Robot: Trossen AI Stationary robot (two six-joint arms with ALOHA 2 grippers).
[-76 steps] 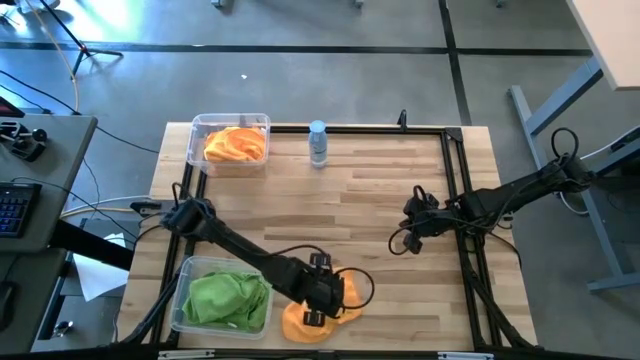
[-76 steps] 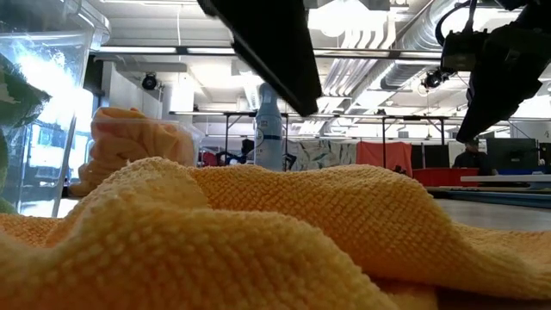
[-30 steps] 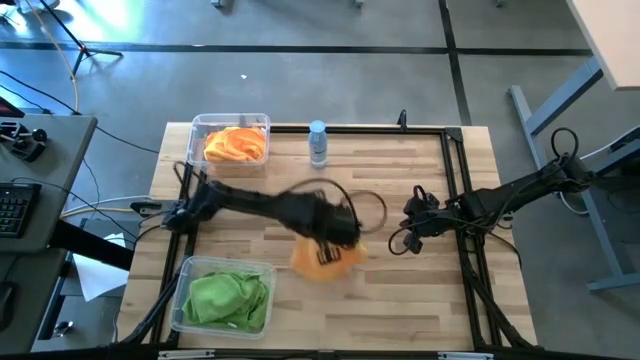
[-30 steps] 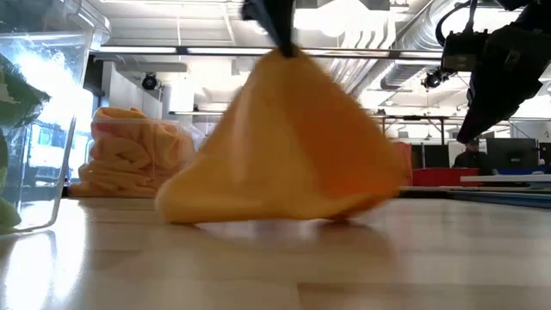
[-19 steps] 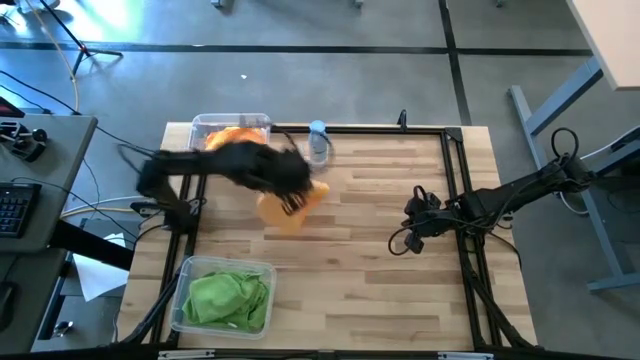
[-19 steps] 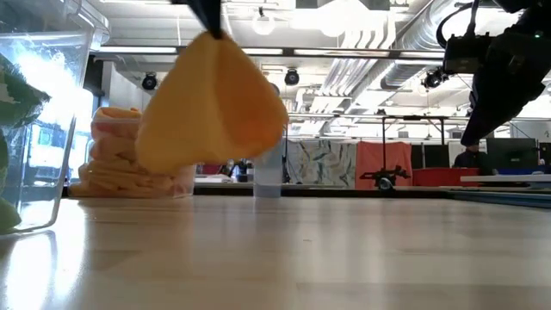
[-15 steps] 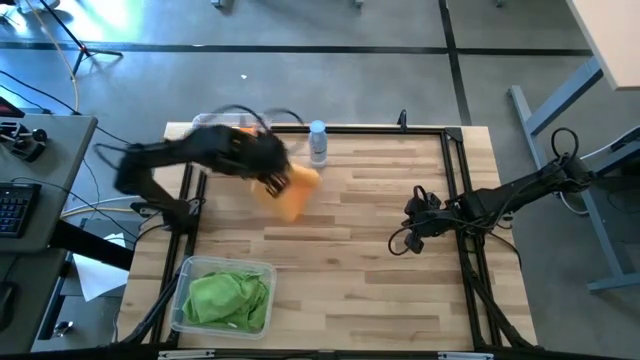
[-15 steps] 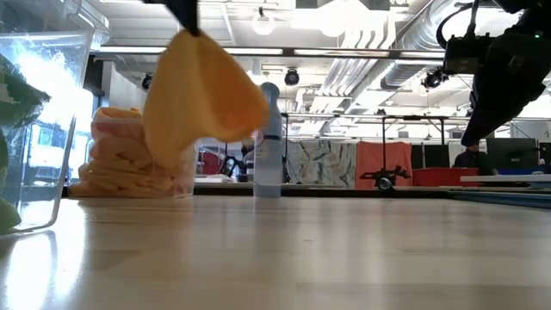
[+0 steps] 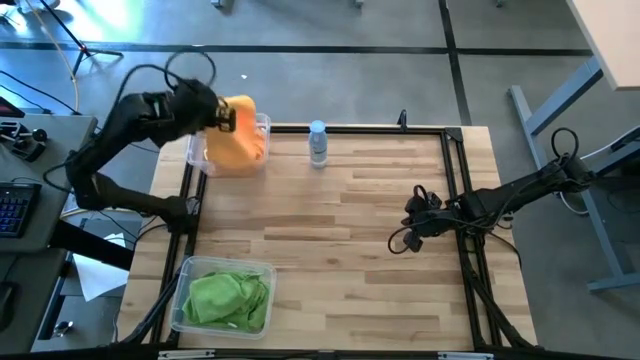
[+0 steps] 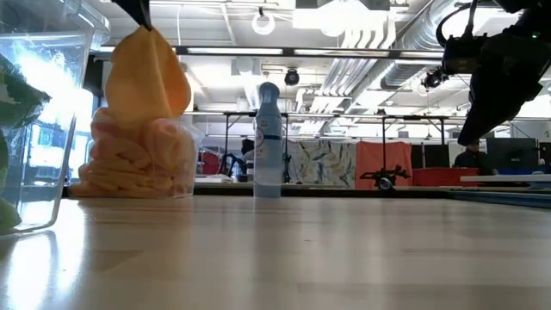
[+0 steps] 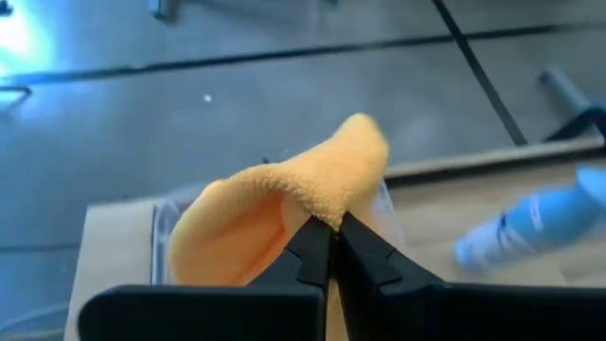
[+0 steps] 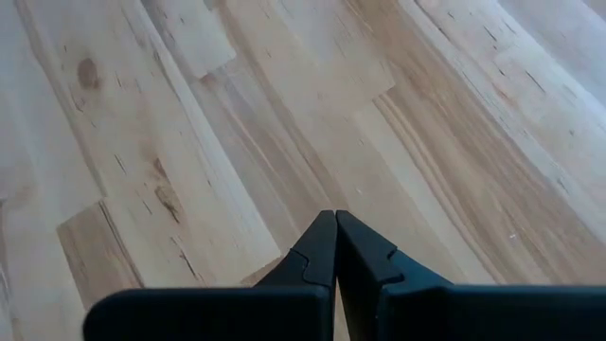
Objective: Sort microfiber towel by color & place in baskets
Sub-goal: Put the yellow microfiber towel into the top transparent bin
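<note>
- Pale wooden table (image 9: 340, 230) on a grey concrete floor, open workshop hall beyond at table height.
- Left gripper (image 9: 222, 117) raised over the far basket (image 9: 262, 128), pinched tight on a corner of an orange towel (image 9: 238, 148) dangling above the orange cloths already piled inside.
- Step in hand, by judgement: carrying the orange towel to its own bin, close to the drop.
- Next move probably calls for lowering until the cloth slumps inside the walls, then parting the fingers; otherwise risk of a fold draping over the rim.
- Right gripper (image 9: 409, 238) idle over bare boards at the table's right side, closed on nothing.
- Near basket (image 9: 184, 295) with the green towels (image 9: 228, 300) at the front left corner; no loose cloth visible on the table.
- High view alone gives both baskets and both arms together.
- Low view alone shows the towel's hanging height over the pile (image 10: 138, 164), and the spray bottle (image 10: 268, 138) upright just beside.
- Left wrist view alone shows the pinch itself: fingers (image 11: 309, 248) meeting on the cloth edge (image 11: 284, 204).
- Right wrist view: wood grain only under shut tips.
</note>
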